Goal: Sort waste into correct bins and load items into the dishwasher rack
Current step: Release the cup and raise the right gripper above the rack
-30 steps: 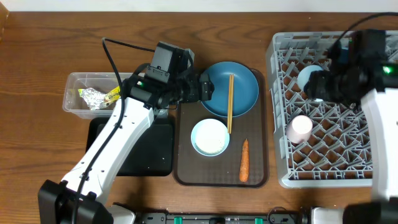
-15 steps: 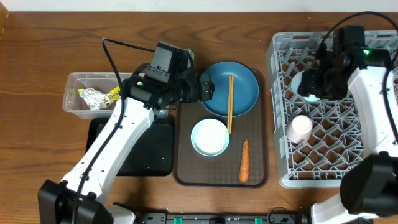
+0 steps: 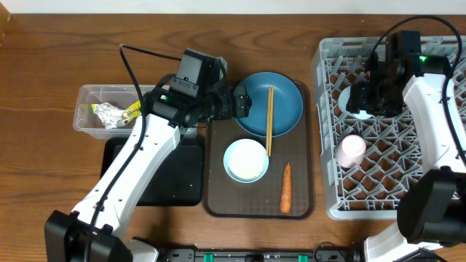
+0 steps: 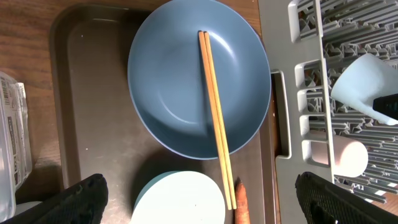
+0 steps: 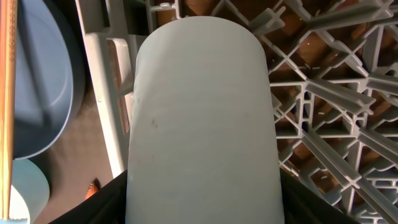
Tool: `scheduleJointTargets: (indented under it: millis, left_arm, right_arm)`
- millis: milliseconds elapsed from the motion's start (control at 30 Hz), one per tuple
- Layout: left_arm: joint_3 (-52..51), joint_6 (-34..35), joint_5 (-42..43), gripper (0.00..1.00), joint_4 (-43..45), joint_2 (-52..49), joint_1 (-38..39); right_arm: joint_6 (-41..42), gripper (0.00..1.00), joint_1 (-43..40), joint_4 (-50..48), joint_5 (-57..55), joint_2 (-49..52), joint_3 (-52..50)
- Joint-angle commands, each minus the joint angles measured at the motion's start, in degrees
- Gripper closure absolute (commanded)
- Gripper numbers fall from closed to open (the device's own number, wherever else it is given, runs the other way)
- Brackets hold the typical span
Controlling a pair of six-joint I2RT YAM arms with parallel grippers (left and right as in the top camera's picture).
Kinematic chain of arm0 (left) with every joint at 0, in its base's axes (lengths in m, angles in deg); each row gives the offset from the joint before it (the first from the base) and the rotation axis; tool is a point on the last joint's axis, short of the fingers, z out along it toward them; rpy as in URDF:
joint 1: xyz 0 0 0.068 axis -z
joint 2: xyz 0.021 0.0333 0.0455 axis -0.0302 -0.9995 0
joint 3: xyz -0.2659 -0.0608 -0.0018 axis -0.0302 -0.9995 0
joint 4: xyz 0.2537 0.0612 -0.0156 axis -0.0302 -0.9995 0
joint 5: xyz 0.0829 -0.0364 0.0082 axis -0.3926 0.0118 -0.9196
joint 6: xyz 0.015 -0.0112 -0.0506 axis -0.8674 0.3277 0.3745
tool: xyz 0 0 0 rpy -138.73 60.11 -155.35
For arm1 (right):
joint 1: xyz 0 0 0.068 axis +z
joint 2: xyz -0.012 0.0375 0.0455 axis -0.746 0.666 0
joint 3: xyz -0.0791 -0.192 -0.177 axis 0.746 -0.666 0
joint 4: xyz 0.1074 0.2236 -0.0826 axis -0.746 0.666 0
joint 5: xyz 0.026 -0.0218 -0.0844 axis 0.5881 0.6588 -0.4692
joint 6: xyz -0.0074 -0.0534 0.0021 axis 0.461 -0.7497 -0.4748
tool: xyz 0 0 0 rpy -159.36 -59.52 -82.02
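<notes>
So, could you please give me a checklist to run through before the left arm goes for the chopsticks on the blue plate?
1. The left gripper is open: ok, fingers wide apart.
2. The chopsticks are free: ok, lying together across the blue plate, nothing on them.
3. Gripper lined up over them: not yet, still left of them and high up.
4. The right gripper holds the light blue cup: ok, cup between its fingers.
5. That cup is seated in the dishwasher rack: cannot tell, contact hidden.
6. The pink cup is out of the way: ok, lying in the rack.
</notes>
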Motion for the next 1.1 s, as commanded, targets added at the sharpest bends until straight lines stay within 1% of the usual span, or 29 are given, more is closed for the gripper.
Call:
scheduleJointTargets:
  millis: [0,533,600,733,867,967,1067]
  left_arm:
    - [0.20,-0.61,-0.92,0.01,-0.13,0.28,-0.20]
    - [0.20,-0.61,-0.92,0.01,-0.13,0.28,-0.20]
    - [0.20,-0.61,-0.92,0.01,-0.13,0.31,-0.20]
    - [0.20,-0.61,-0.92,0.01,-0.15,0.28,-0.20]
    - [0.20,-0.61,-0.92,0.01,-0.13,0.31,-0.17]
    - [0.20,-0.61,-0.92,0.01,-0.13,0.28,-0.20]
    - [0.20,-0.61,-0.92,0.01,-0.13,0.31,-0.17]
  right_arm:
    - [-0.70,0.56,0.98,-0.15,-0.35,0.59,0.28]
    - [-0.87,0.55,1.68,-1.68,-0.76,0.59,-3.58]
    - [-0.87,0.53,1.70,-1.84,-0.76,0.59,-3.74]
    - [-0.87,0.34,1.68,-1.95,-0.76,0.59,-3.74]
    - [-0.90,0.19,1.70,-2.08,-0.76,0.59,-3.72]
    - [-0.87,0.14,1.68,-2.12,-0.74,0.59,-3.69]
    - [-0.87,0.13,1.68,-2.05,-0.76,0.59,-3.28]
